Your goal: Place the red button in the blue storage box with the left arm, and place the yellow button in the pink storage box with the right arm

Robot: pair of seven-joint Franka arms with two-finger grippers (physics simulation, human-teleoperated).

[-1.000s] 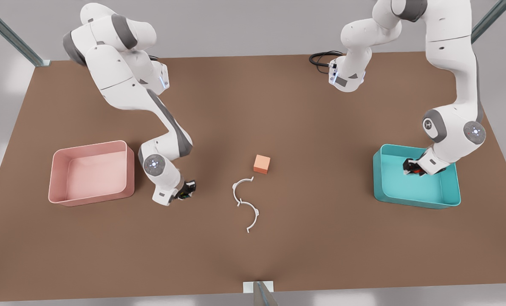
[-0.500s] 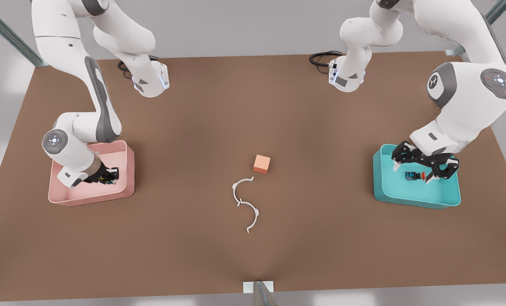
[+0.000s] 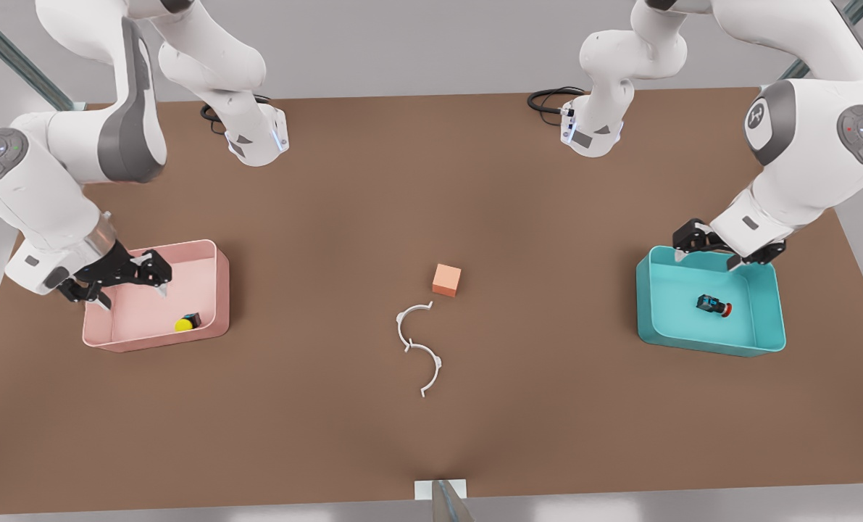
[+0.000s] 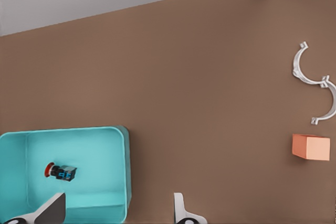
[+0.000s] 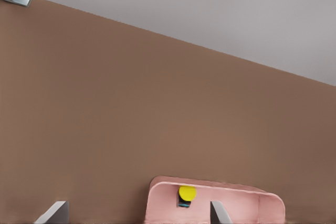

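The left gripper (image 3: pixel 725 249) hangs spread and empty over the far rim of the blue storage box (image 3: pixel 648 304); the red button (image 3: pixel 714 305) lies inside; the right gripper (image 3: pixel 123 281), likewise spread, hovers over the pink storage box (image 3: pixel 217 290), the yellow button (image 3: pixel 187 322) within; both placements look complete; only retreat appears left.

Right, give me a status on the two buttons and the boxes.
Both placements look done. The red button lies on its side inside the blue storage box, and the yellow button sits in a corner of the pink storage box. Nothing is in hand: the left gripper hangs open over the blue box's rim, and the right gripper hangs open above the pink box. Nothing visible remains to place.
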